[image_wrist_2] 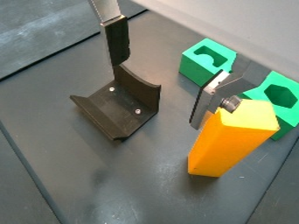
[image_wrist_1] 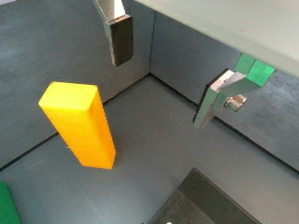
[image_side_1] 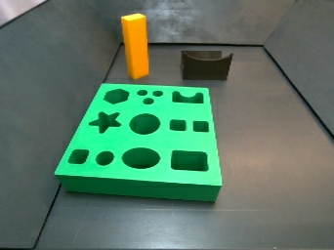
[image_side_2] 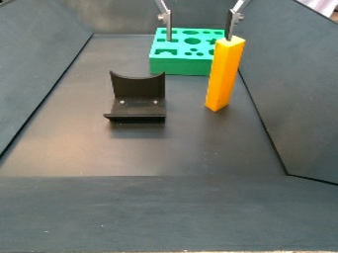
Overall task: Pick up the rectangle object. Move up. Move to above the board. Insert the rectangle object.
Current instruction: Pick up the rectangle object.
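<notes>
Two fingers (image_wrist_1: 121, 39) of the gripper (image_wrist_2: 163, 83) are hanging wide apart, gripping nothing, in the air above the floor. In a side view the gripper (image_side_2: 201, 12) is showing high in front of the board (image_side_2: 185, 49). Block (image_side_1: 136, 44) is standing upright on the floor (just beyond the board's far edge), apart from the gripper. Fixture (image_side_2: 134, 97) is sitting nearby.

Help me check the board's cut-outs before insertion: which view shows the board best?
A side view shows the board whole, every hole visible. In another side view it is distant behind the open gripper; the wrist views catch only corners beside the rectangle object.
</notes>
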